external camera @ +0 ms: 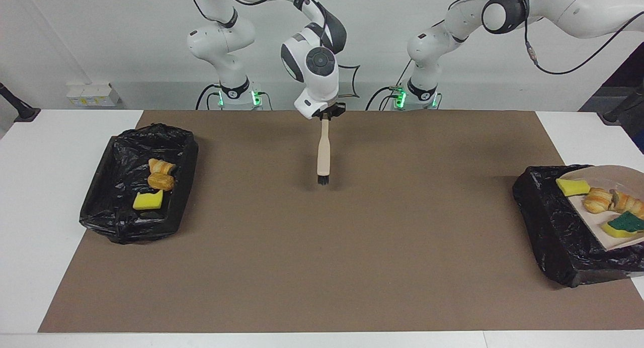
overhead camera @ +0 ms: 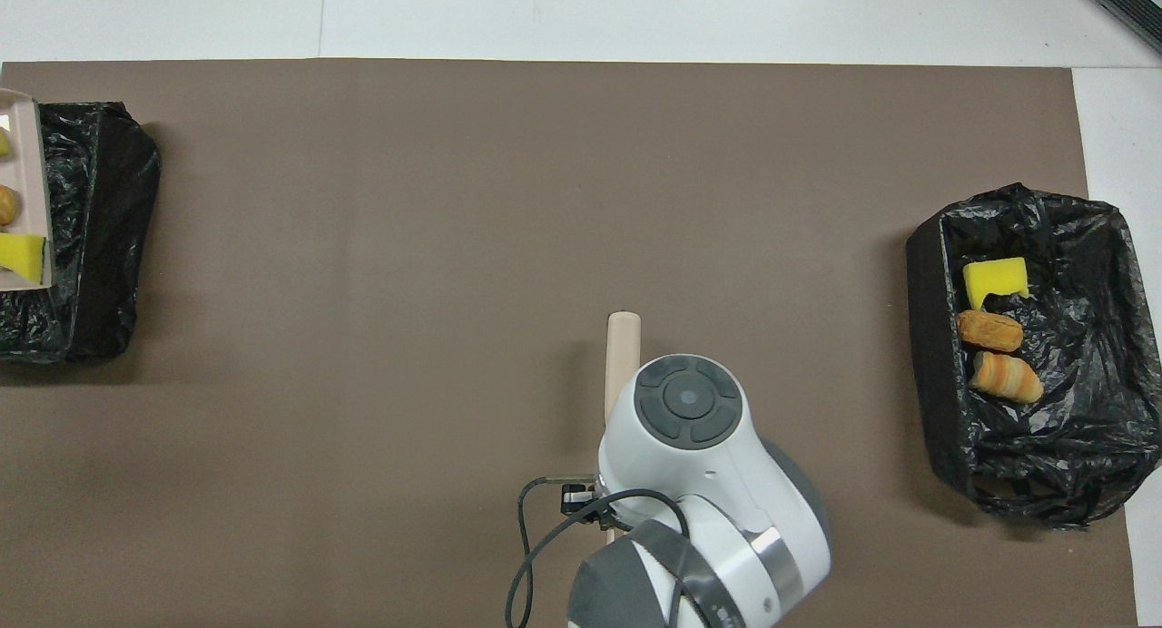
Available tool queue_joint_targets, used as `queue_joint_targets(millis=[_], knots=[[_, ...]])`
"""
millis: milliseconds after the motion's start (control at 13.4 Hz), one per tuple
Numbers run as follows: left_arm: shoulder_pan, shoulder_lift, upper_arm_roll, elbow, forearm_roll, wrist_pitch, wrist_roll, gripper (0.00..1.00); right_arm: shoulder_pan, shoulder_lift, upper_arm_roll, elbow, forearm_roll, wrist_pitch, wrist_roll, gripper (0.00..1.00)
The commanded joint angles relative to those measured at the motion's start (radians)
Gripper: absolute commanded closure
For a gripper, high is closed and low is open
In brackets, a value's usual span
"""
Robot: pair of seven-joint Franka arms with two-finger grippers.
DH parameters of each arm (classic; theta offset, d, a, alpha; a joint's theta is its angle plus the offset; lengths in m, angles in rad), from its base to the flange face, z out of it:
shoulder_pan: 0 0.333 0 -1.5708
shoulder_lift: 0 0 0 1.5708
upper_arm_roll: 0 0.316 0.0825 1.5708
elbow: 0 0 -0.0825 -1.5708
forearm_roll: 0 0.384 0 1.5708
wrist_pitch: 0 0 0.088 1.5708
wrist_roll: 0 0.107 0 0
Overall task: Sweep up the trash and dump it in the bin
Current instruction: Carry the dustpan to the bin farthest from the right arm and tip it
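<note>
Half the dustpan [external camera: 611,207] is cropped.

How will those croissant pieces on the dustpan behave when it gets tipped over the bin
The two croissant pieces look rounded, so they will probably roll off the dustpan readily. They look small and likely light, so they may bounce off the black bin liner. The sponge chunks beside them are flat-sided and should slide rather than roll.

A white bench [external camera: 60,137] carries a brown mat [external camera: 352,247] across most of its top. A plain white wall [external camera: 100,36] rises along the robots' edge, evenly lit.
</note>
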Motion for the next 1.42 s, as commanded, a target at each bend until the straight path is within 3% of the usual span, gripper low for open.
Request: queue_joint_targets(millis=[0, 224, 522, 745, 820, 894, 969, 1043, 1192, 1341], knots=[[-0.032, 0.014, 0.009, 0.009, 0.079, 0.014, -0.009, 1.0, 0.04, 0.02, -0.002, -0.019, 0.015, 0.025, 0.02, 1.0], [-0.09, -0.004, 0.012, -0.03, 0.244, -0.002, -0.131, 1.0, 0.049, 0.044, -0.002, -0.025, 0.015, 0.056, 0.023, 1.0], [-0.079, -0.018, 0.013, -0.042, 0.345, 0.007, -0.15, 1.0, 0.059, 0.044, -0.002, -0.054, 0.015, 0.079, 0.015, 1.0], [-0.09, -0.082, 0.013, -0.041, 0.364, -0.022, -0.113, 1.0, 0.06, 0.047, -0.002, -0.071, 0.015, 0.109, 0.008, 1.0], [-0.093, -0.099, 0.006, -0.042, 0.363, -0.045, -0.092, 1.0, 0.06, 0.047, -0.002, -0.07, 0.015, 0.109, 0.005, 0.84], [-0.117, -0.116, 0.001, -0.044, 0.356, -0.077, -0.087, 1.0, 0.059, 0.049, -0.002, -0.07, 0.015, 0.108, -0.001, 0.55], [-0.148, -0.122, 0.0, -0.047, 0.349, -0.111, -0.087, 1.0, 0.057, 0.05, -0.002, -0.067, 0.006, 0.1, -0.001, 0.36], [-0.182, -0.129, -0.005, -0.065, 0.33, -0.139, -0.092, 1.0, 0.057, 0.05, -0.004, -0.059, -0.003, 0.094, -0.003, 0.0], [-0.226, -0.162, -0.005, -0.154, 0.196, -0.136, -0.098, 1.0, 0.039, 0.044, -0.008, -0.039, -0.007, 0.09, -0.029, 0.0], [-0.307, -0.179, -0.007, -0.256, 0.174, -0.127, -0.15, 1.0, -0.016, 0.003, -0.013, -0.012, -0.008, 0.059, -0.055, 0.0]])
